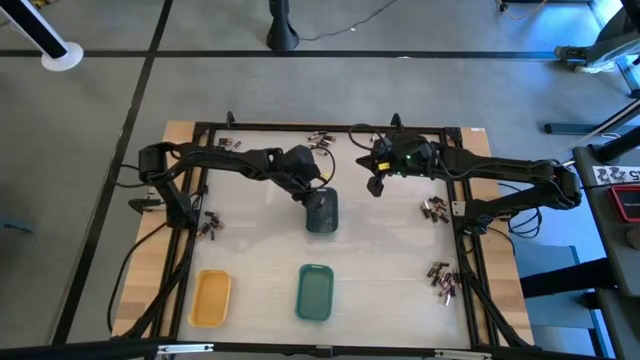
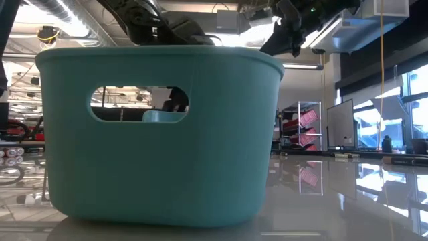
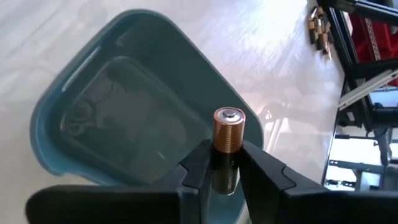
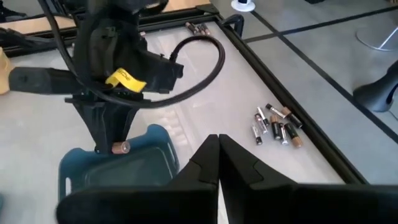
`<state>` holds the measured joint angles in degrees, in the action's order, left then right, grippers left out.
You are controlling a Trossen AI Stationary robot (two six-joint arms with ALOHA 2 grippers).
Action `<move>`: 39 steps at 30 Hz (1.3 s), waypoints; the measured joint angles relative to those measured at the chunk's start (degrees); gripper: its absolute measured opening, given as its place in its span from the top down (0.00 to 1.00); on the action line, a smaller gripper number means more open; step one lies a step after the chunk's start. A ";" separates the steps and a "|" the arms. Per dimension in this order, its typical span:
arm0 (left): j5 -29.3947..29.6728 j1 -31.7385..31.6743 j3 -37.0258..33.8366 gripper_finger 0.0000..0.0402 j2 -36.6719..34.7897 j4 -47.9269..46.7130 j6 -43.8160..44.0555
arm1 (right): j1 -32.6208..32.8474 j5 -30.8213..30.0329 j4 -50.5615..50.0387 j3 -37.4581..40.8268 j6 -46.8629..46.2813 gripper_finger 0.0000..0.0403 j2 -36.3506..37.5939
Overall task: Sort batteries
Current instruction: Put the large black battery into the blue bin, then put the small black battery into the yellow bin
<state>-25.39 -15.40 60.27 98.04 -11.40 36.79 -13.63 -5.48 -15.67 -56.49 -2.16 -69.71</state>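
My left gripper (image 3: 225,155) is shut on one battery (image 3: 227,132), copper-topped with a dark body. It hangs over the far half of the grey-blue tray (image 3: 124,118), which rests flat on the table's middle (image 1: 322,212). The right wrist view shows that battery (image 4: 120,147) at the left fingertips, just above the tray's rim. My right gripper (image 4: 217,146) is shut with nothing in it; it hovers right of the tray (image 1: 377,185). Loose batteries lie in clusters on the right (image 1: 435,208), near right (image 1: 443,280), left (image 1: 210,225) and far side (image 1: 320,140). My left gripper pinches the battery's dark body (image 3: 225,167) between its two fingers (image 3: 264,168). The copper end with its silvery cap (image 3: 227,115) sticks out past the fingertips. The fingers slant down from the table's left side. The battery is lifted clear, above the grey-blue tray.
A green tray (image 1: 314,292) and a yellow tray (image 1: 211,298) stand near the front edge; the green one fills the low view (image 2: 160,134). A black frame (image 1: 330,128) runs around the work area. Bare tabletop lies between the trays and the right battery clusters.
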 joint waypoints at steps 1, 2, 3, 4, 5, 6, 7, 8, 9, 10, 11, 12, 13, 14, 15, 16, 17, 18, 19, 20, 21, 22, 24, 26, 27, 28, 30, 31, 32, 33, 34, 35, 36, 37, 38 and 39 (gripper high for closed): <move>0.02 0.00 0.00 0.81 0.00 0.02 0.22 | 0.00 0.00 -0.17 0.00 0.38 0.99 0.00; 0.00 0.02 0.00 0.79 0.00 0.02 0.40 | 0.00 0.00 -0.49 0.00 0.81 0.99 -0.02; 0.00 0.00 0.00 0.77 0.00 0.02 0.45 | 0.00 0.00 -0.68 0.00 1.05 0.99 -0.02; 0.01 0.02 0.00 0.75 0.00 0.01 0.39 | 0.00 0.00 -0.73 0.00 1.22 0.99 -0.02; 0.02 0.02 0.00 0.72 0.00 0.00 0.37 | 0.00 0.00 -0.78 0.00 1.34 0.99 -0.02; 0.01 0.00 0.00 0.70 0.00 0.01 0.39 | 0.00 0.00 -0.85 0.00 1.40 0.99 -0.02; 0.00 -0.05 0.00 0.67 0.00 0.01 0.60 | 0.00 0.00 -0.87 0.00 1.50 0.99 -0.04; 0.00 -0.17 0.00 0.65 0.00 -0.02 0.92 | 0.00 -0.05 -0.87 0.00 1.67 0.99 -0.04; -0.03 -0.32 0.00 0.63 0.00 -0.15 1.50 | 0.00 -0.07 -0.87 0.00 2.05 0.99 -0.04; -0.29 -0.55 0.00 0.62 0.00 -0.34 1.70 | 0.00 -0.07 -0.87 0.00 2.28 0.99 -0.04; -1.03 -0.98 0.00 0.61 -0.11 -0.52 1.75 | 0.00 -0.07 -0.87 0.00 2.46 0.99 -0.04; -2.11 -1.46 0.00 0.60 -0.35 -0.77 1.43 | 0.00 -0.07 -0.87 0.00 2.46 0.99 -0.04; -2.94 -2.02 0.00 0.59 -0.88 -1.30 0.83 | 0.02 -0.07 -0.87 0.00 2.46 0.99 -0.04; -3.35 -2.63 0.00 0.59 -1.68 -2.17 0.01 | 0.06 -0.08 -0.85 0.00 2.46 0.99 -0.04; -3.41 -3.32 0.00 0.60 -2.76 -3.12 -1.15 | 0.07 -0.09 -0.85 0.00 2.46 0.99 -0.06; -3.30 -4.12 0.00 0.60 -4.07 -4.38 -2.56 | 0.07 -0.09 -0.86 0.00 2.46 0.99 -0.07; -2.77 -5.00 0.00 0.61 -5.49 -6.14 -3.94 | 0.07 -0.09 -0.85 0.00 2.46 0.99 -0.07; -1.89 -6.06 0.04 0.62 -7.05 -8.54 -5.26 | 0.07 -0.09 -0.84 0.00 2.46 0.99 -0.07; -0.41 -7.26 0.04 0.62 -8.66 -11.65 -6.71 | 0.07 -0.09 -0.84 0.00 2.43 0.99 -0.07; 1.48 -8.60 0.04 0.63 -10.12 -14.94 -8.27 | 0.09 -0.09 -0.83 0.00 2.33 0.99 -0.07; 4.03 -10.07 0.04 0.64 -11.73 -18.77 -9.51 | 0.09 -0.11 -0.78 0.00 2.17 0.99 -0.07; 7.29 -11.62 0.04 0.65 -13.13 -22.95 -10.15 | 0.09 -0.11 -0.76 0.00 1.78 0.99 -0.09; 14.14 -15.22 0.04 0.66 -15.12 -29.86 -10.30 | 0.09 -0.39 -0.40 0.00 0.91 0.99 -0.09; 19.07 -19.51 0.04 0.67 -15.67 -34.61 -10.23 | 0.11 -1.70 0.51 0.00 0.63 0.99 -0.09; 20.13 -21.68 0.04 0.67 -15.65 -36.37 -10.34 | 0.09 -2.49 1.56 0.00 0.57 0.99 -0.10; 20.66 -23.89 0.03 0.67 -15.51 -37.42 -11.16 | 0.09 -2.96 2.71 0.00 0.55 0.99 -0.11; 20.89 -27.58 0.02 0.67 -14.84 -37.73 -13.24 | 0.09 -3.06 5.03 0.00 0.54 0.99 -0.11; 20.92 -29.18 0.02 0.67 -14.49 -37.40 -14.02 | 0.09 -3.08 6.10 0.00 0.54 0.99 -0.13; 20.88 -30.51 -0.02 0.67 -14.24 -36.71 -15.11 | 0.09 -3.08 6.79 0.00 0.54 0.99 -0.13; 20.71 -31.56 -0.02 0.67 -14.14 -35.99 -16.25 | 0.09 -3.08 7.41 0.00 0.54 0.99 -0.13; 20.52 -32.51 -0.02 0.67 -14.14 -35.58 -16.98 | 0.09 -3.08 7.73 0.00 0.51 0.99 -0.13; 20.48 -33.44 0.00 0.67 -14.14 -35.60 -18.03 | 0.09 -3.06 7.73 0.00 0.51 0.99 -0.13; 20.59 -34.29 0.00 0.67 -14.14 -36.05 -19.07 | 0.09 -3.06 7.73 0.00 0.43 0.99 -0.13; 21.08 -35.10 0.00 0.67 -14.13 -36.67 -19.44 | 0.09 -3.07 7.71 0.00 0.09 0.99 -0.13; 21.98 -35.95 0.00 0.67 -14.12 -37.33 -19.70 | 0.09 -3.06 7.62 0.00 -0.44 0.99 -0.13; 23.04 -36.79 0.00 0.67 -14.12 -37.96 -19.96 | 0.09 -3.08 7.53 0.00 -0.77 0.99 -0.13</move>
<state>-2.35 -52.19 60.27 83.92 -49.36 16.83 -13.54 -8.55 -8.13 -56.49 -2.93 -69.84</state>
